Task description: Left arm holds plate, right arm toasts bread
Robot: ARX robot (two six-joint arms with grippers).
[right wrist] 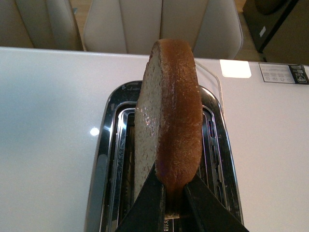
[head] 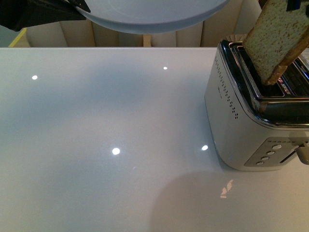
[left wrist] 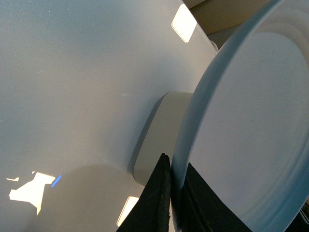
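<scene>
At the far left of the front view, my left arm (head: 38,12) reaches in from the top corner. My left jaws are closed on the rim of the plate (head: 149,14). In the left wrist view, 1 black finger (left wrist: 154,203) lies against the underside and the other against the upper face, with the rim pinched between them. The plate (left wrist: 251,135) is pale blue-white and is held up in the air, well above the worktop (head: 96,145). From the front I see mostly its underside.

The worktop is white and glossy, and it shows some small bright reflections of lamps.

On the right stands a silver toaster (head: 231,116) with 2 slots on top and a row of small round buttons on its end. Above it my right jaws hold the bread (head: 275,41) narrowly by its crust edge, 1 finger (right wrist: 149,203) on each side. The bread (right wrist: 169,125) is 1 thick brown slice, tilted, with its lower end at the mouth of the toaster (right wrist: 104,159). I cannot tell which slot it is, or if the end is already inside.
</scene>
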